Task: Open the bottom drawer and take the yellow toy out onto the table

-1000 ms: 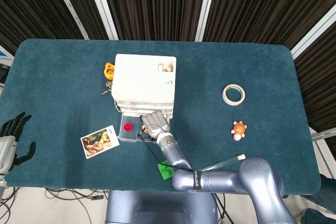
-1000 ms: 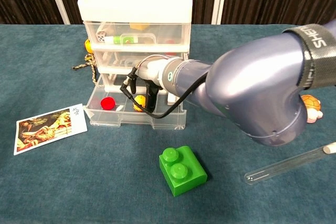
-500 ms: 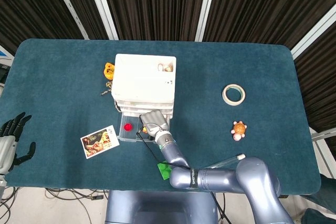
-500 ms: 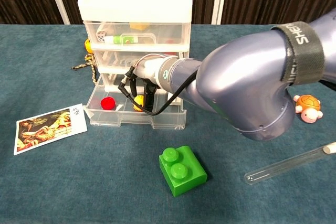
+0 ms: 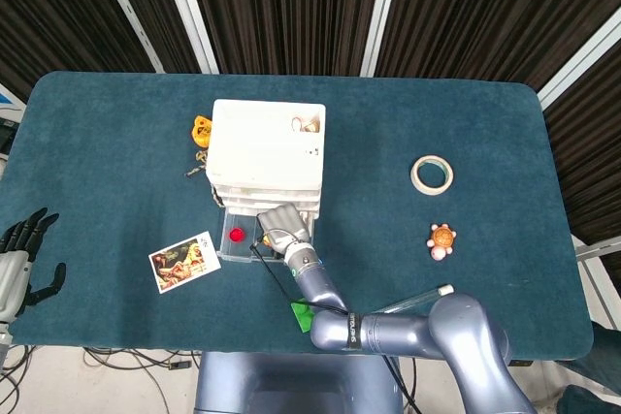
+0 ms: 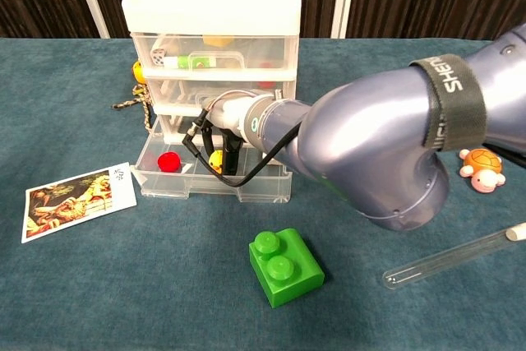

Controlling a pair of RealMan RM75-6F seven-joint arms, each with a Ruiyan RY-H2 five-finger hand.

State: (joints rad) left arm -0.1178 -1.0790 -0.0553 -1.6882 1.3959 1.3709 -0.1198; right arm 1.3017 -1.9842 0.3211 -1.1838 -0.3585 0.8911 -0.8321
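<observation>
The white drawer unit [image 5: 267,147] [image 6: 214,6] stands at mid-table with its bottom drawer [image 6: 246,191] [image 5: 231,253] pulled out. Inside lie a red ball [image 6: 169,160] [image 5: 236,236] and the yellow toy [image 6: 216,159], which shows only as a sliver in the head view. My right hand [image 6: 223,139] [image 5: 281,224] reaches down into the drawer, and its dark fingers [image 6: 233,150] sit on both sides of the yellow toy, pinching it. My left hand [image 5: 19,257] hovers over the table's left end, fingers spread, holding nothing.
A green brick [image 6: 285,266] [image 5: 304,313] lies in front of the drawer, with a photo card [image 6: 78,200] [image 5: 184,261] to its left. On the right are a test tube [image 6: 456,256], a turtle toy [image 6: 481,162] [image 5: 441,239] and a tape roll [image 5: 431,175]. An orange toy [image 5: 202,130] sits beside the unit.
My right forearm has shifted slightly left and the hand has stayed almost in place over the drawer, its fingers closing round the yellow toy. The left hand has stayed still.
</observation>
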